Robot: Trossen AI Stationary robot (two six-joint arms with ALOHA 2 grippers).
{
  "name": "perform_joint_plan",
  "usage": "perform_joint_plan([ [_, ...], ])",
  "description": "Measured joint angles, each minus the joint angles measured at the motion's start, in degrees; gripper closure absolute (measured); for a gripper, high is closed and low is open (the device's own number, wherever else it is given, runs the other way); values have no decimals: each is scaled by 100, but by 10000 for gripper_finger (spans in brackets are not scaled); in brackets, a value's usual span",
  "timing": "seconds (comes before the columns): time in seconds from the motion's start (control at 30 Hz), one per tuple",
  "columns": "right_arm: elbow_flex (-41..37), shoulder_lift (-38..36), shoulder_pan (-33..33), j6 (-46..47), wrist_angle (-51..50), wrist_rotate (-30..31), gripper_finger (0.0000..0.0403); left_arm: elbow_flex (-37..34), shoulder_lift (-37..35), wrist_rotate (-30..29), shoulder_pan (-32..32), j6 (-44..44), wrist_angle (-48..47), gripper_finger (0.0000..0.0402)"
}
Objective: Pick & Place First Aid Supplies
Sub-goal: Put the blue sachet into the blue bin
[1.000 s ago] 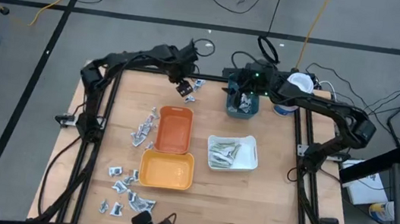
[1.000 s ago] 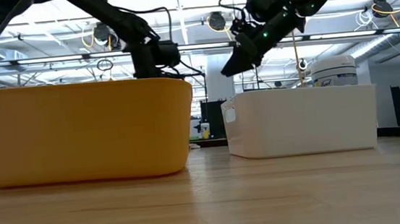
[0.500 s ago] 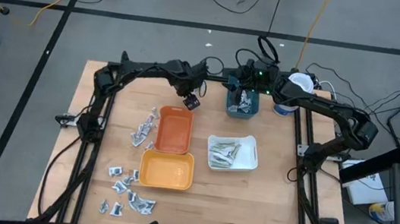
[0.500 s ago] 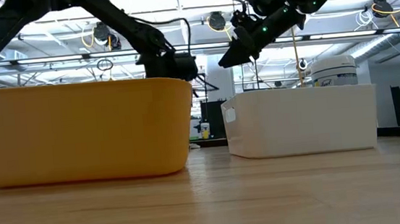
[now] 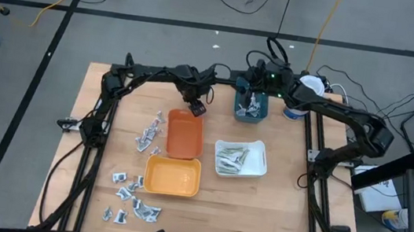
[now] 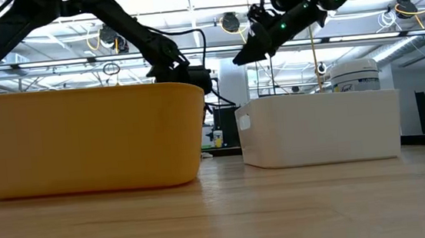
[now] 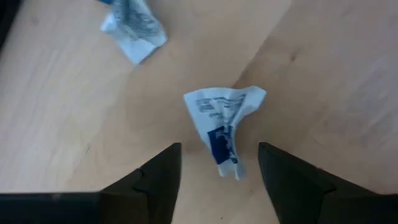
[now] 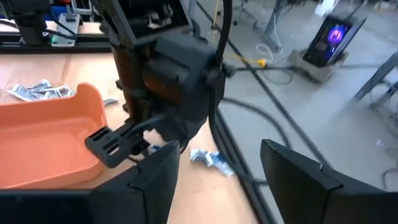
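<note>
On the left of the table, at about eight o'clock from the middle, a bunch of little silvery packets (image 5: 132,194) lie loose on the wood, and a few more (image 5: 149,133) sit at nine o'clock from the orange tray (image 5: 184,135). The yellow tray (image 5: 172,177) is at six o'clock from the orange one.

The left gripper (image 5: 197,107) hangs just past the orange tray's far end, at twelve o'clock. Its fingers stand apart and hold nothing. In the left wrist view a crumpled packet (image 7: 224,127) lies on the wood right between the two fingers and a bit ahead of them. Its long side points along the way the arm reaches, so I think the fingers could pinch across its thin side. The left arm is the nearer one. Another packet (image 7: 132,25) lies farther on.

The white tray (image 5: 241,157) holds the pale green strips (image 5: 228,162). The right gripper (image 5: 250,98) floats over the teal tray (image 5: 251,106), fingers apart and empty.

The high view shows all the trays, but the crumpled packet hides under the arm there. Only the wrist view shows it clearly.
</note>
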Motion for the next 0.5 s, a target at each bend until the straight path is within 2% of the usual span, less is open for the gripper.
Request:
perform_joint_plan([
  [0.13, 0, -144, 0, -235, 53, 9, 189, 0, 0, 271, 2, 131, -7, 262],
  [0.3, 0, -250, 0, -317, 205, 20, 193, 0, 0, 466, 7, 192, -43, 377],
  [0.5, 0, -242, 0, -317, 232, 23, 193, -4, -122, 486, 87, 196, -227, 395],
])
